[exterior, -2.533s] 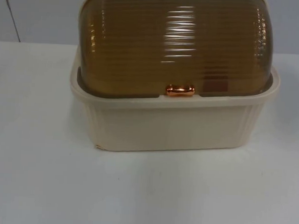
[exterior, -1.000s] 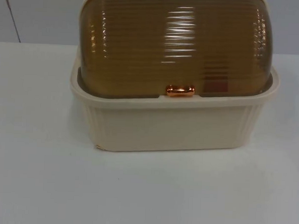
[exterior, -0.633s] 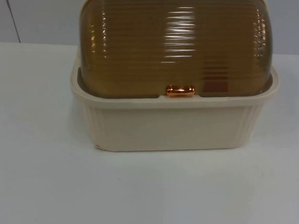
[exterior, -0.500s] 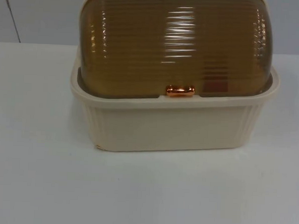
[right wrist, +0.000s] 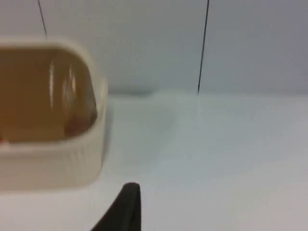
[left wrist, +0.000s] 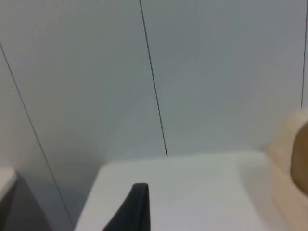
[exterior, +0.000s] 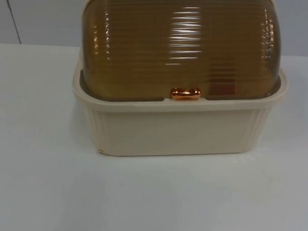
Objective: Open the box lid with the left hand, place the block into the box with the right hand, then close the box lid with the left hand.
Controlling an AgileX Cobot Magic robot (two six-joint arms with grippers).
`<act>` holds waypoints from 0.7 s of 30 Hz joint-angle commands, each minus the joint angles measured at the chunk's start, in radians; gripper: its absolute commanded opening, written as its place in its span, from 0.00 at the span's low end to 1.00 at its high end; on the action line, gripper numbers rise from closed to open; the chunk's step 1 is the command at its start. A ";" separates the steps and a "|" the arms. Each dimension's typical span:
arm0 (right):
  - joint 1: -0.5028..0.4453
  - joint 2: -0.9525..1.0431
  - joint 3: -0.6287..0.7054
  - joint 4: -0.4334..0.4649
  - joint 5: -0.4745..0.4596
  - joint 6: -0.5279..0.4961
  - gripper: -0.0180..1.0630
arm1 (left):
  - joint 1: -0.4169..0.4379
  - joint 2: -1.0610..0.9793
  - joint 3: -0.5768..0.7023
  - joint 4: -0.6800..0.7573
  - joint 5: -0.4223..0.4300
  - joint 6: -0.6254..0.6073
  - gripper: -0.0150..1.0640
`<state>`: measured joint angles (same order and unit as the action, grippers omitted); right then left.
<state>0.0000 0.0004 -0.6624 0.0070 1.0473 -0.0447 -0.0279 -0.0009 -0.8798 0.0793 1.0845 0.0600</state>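
A cream box (exterior: 176, 132) stands at the middle of the table in the top view. Its ribbed amber lid (exterior: 180, 45) is down, with a copper handle (exterior: 185, 93) at the front rim. Through the lid a dark red block (exterior: 221, 89) shows dimly inside, toward the box's right side. My left gripper (left wrist: 137, 207) hangs over the table to the left of the box (left wrist: 288, 168), apart from it. My right gripper (right wrist: 127, 207) hangs to the right of the box (right wrist: 53, 159), also apart; a reddish shape (right wrist: 77, 124) shows behind the lid (right wrist: 43, 91). Both arms are moving.
The white table (exterior: 150, 197) runs wide in front of the box and on both sides of it. The grey partition wall (exterior: 41, 13) closes the back, just behind the box.
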 commanded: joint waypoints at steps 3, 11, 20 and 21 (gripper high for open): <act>0.000 0.000 0.078 -0.001 0.027 0.007 0.98 | -0.006 0.001 0.101 0.000 0.043 -0.013 0.99; 0.000 0.000 0.106 -0.007 0.027 0.007 0.98 | -0.006 0.001 0.252 -0.004 0.049 -0.044 0.99; 0.000 0.000 0.149 -0.007 0.031 0.007 0.98 | -0.006 0.001 0.386 -0.004 -0.011 -0.065 0.99; 0.000 0.000 0.149 -0.007 0.031 0.007 0.98 | -0.006 0.001 0.386 -0.004 -0.011 -0.065 0.99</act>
<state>0.0000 0.0022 -0.5180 0.0000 1.0826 -0.0412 -0.0279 0.0023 -0.4970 0.0793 1.0972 0.0089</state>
